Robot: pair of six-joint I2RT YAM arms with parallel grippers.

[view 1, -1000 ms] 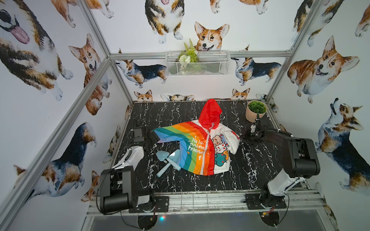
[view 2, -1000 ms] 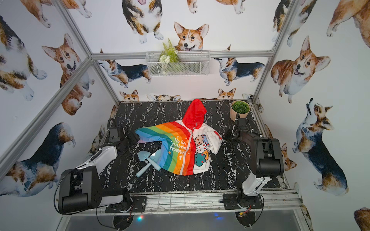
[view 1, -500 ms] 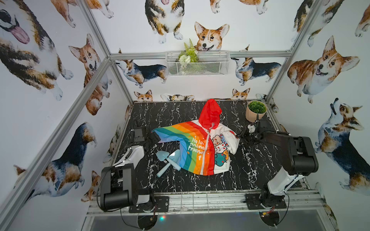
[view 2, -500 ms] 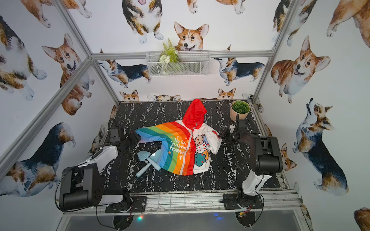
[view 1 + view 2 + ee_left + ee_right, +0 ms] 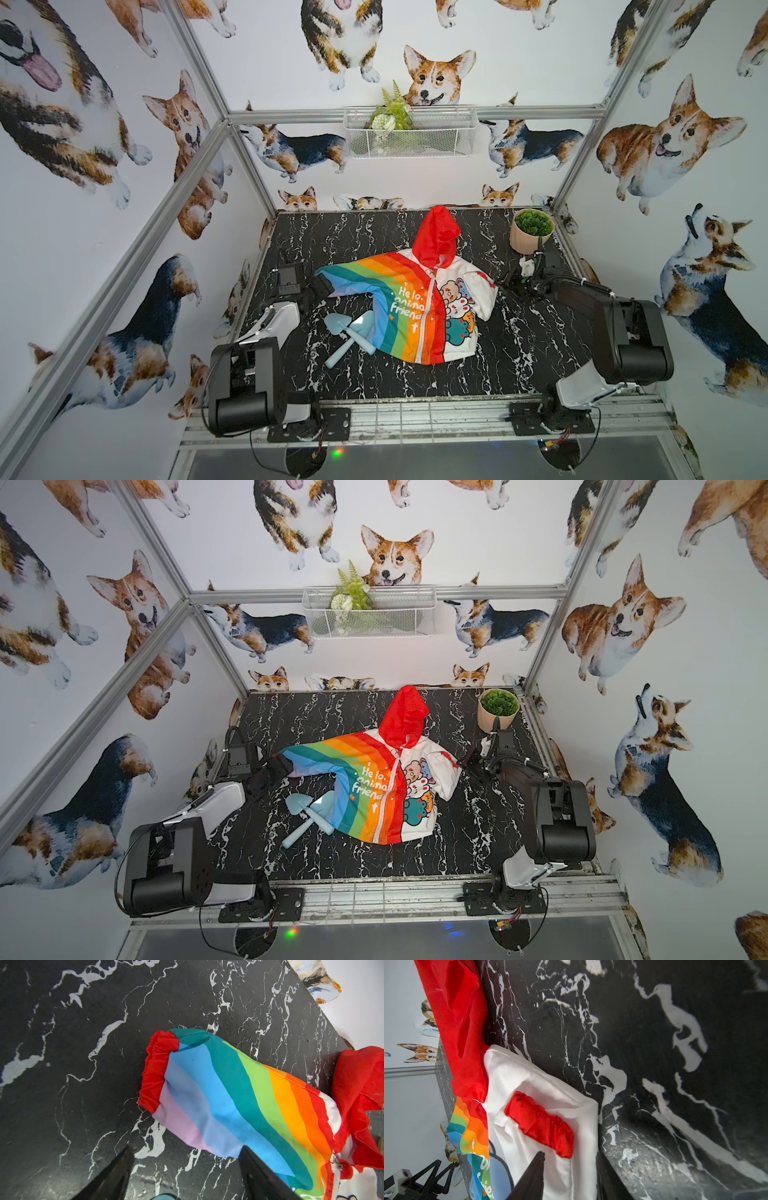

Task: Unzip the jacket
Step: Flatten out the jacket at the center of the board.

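Your left arm is folded at the elbow, and its forearm reaches low over the desk (image 5: pixel 519 345). The left gripper (image 5: pixel 185 1148) is spread wide and holds nothing. The rainbow sleeve (image 5: pixel 218 1095) of the jacket (image 5: pixel 415 307) lies just ahead of it. One finger (image 5: pixel 259 1174) overlaps the sleeve's edge and the other finger (image 5: pixel 116 1174) is over bare desk. The sleeve's red cuff (image 5: pixel 155 1068) sits farther ahead, past the fingertips.

Your right arm stretches its forearm low and nearly level toward the jacket's other side. The right gripper (image 5: pixel 571 1155) has its jaws partly apart around the edge of the folded white sleeve (image 5: pixel 529 1076). The cloth between them looks flat, not bunched. That sleeve's red cuff (image 5: pixel 539 1124) lies just beyond the fingertips.

The jacket lies spread on the desk between your two grippers in both top views. Its red hood (image 5: pixel 436 237) points away from the arm bases, and the white zipper (image 5: pixel 426 316) runs closed down the front. Neither gripper is at the zipper.
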